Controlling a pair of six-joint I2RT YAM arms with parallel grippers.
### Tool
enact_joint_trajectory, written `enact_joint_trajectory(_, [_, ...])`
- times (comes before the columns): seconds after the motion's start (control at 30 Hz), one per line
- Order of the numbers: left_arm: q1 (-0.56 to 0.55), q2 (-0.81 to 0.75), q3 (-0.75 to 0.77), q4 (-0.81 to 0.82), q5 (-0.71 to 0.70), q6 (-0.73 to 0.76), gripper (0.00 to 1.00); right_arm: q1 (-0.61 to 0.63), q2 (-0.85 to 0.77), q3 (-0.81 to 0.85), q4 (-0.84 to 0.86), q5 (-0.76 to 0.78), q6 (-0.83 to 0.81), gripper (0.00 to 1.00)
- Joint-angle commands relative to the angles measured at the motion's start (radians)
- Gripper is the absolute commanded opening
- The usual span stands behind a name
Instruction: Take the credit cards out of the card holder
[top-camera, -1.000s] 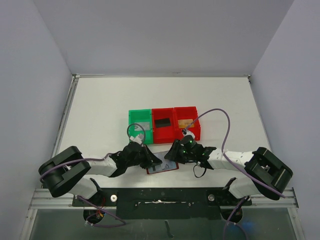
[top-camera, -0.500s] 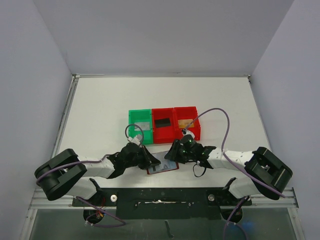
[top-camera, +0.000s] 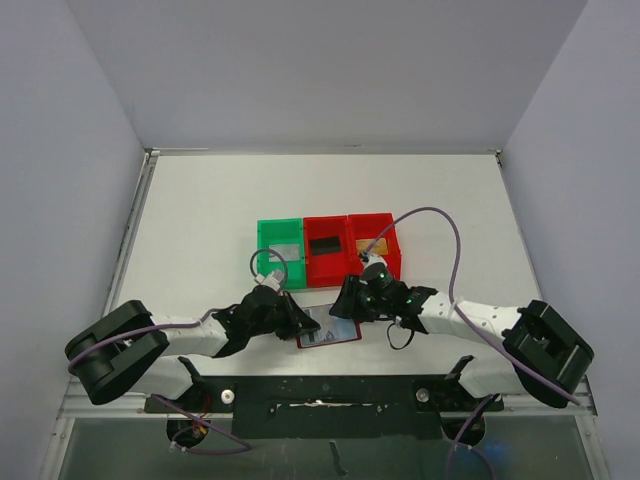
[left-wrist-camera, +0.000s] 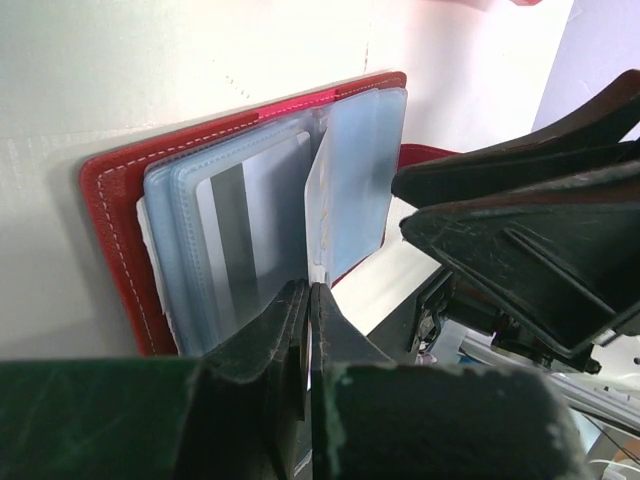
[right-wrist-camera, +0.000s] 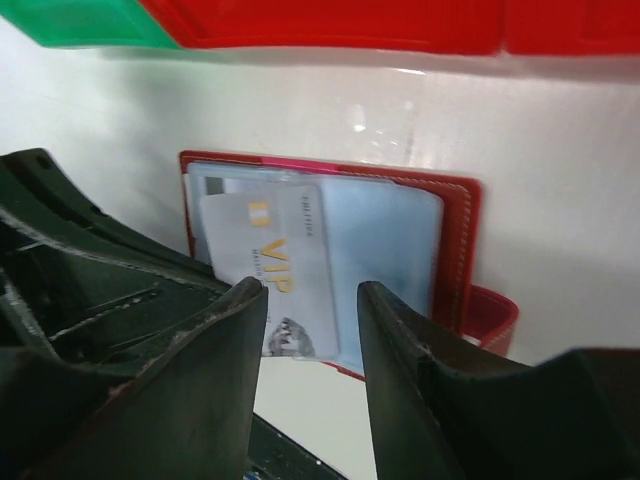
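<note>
The dark red card holder (top-camera: 330, 334) lies open on the table between both grippers, its pale blue pockets (right-wrist-camera: 385, 250) facing up. A silver-grey credit card (right-wrist-camera: 275, 265) marked VIP sticks partly out of a pocket; in the left wrist view this card (left-wrist-camera: 250, 225) shows edge-on between the fingertips. My left gripper (left-wrist-camera: 308, 300) is shut on the edge of the VIP card. Just above the VIP card's near end, my right gripper (right-wrist-camera: 312, 290) is open and holds nothing. Other credit cards lie in the bins: silver (top-camera: 284, 252), black (top-camera: 325, 245), gold-orange (top-camera: 370, 245).
A green bin (top-camera: 266, 232) and two red bins (top-camera: 325, 268) (top-camera: 392, 232) stand in a row just behind the holder. The holder's red closing tab (right-wrist-camera: 492, 315) sticks out at its right side. The black base rail (top-camera: 320, 390) runs along the near edge.
My right gripper has risen slightly over the holder and its jaws have opened a little wider. The left gripper has kept its pinch in place.
</note>
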Motion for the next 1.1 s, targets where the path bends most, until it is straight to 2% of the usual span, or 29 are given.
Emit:
enact_joint_trajectory(0.0, [0.003, -0.009, 0.040, 0.001, 0.010, 0.029, 0.00, 0.003, 0.042, 0.048, 0.117, -0.106, -0.053, 0.43])
enact_joint_trajectory(0.07, [0.004, -0.004, 0.043, 0.006, 0.015, 0.031, 0.00, 0.009, 0.086, 0.053, 0.129, -0.134, -0.050, 0.44])
enact_joint_trajectory(0.13, [0.005, 0.002, 0.047, 0.012, 0.018, 0.031, 0.00, 0.013, 0.119, 0.061, 0.073, -0.093, -0.032, 0.43])
enact_joint_trajectory(0.27, [0.007, 0.032, 0.038, 0.083, 0.038, 0.010, 0.10, 0.009, 0.119, 0.012, 0.035, -0.024, 0.010, 0.43])
enact_joint_trajectory(0.43, [0.008, 0.107, 0.033, 0.219, 0.076, -0.025, 0.20, 0.006, 0.110, -0.049, 0.085, -0.052, 0.035, 0.43])
enact_joint_trajectory(0.5, [0.009, 0.133, 0.041, 0.244, 0.085, -0.030, 0.20, 0.006, 0.108, -0.064, 0.102, -0.051, 0.041, 0.43])
enact_joint_trajectory(0.6, [0.009, 0.144, 0.047, 0.249, 0.087, -0.033, 0.07, -0.005, 0.090, -0.058, 0.062, -0.016, 0.026, 0.43])
enact_joint_trajectory(0.7, [0.009, 0.112, 0.045, 0.195, 0.069, -0.034, 0.00, -0.021, 0.062, -0.043, 0.010, 0.026, 0.007, 0.43])
enact_joint_trajectory(0.83, [0.009, 0.023, 0.025, 0.072, 0.028, -0.018, 0.00, -0.033, -0.001, -0.014, -0.067, 0.079, -0.037, 0.42])
enact_joint_trajectory(1.07, [0.015, -0.247, -0.007, -0.169, -0.020, 0.029, 0.00, -0.035, -0.229, 0.018, -0.055, 0.116, -0.088, 0.48])
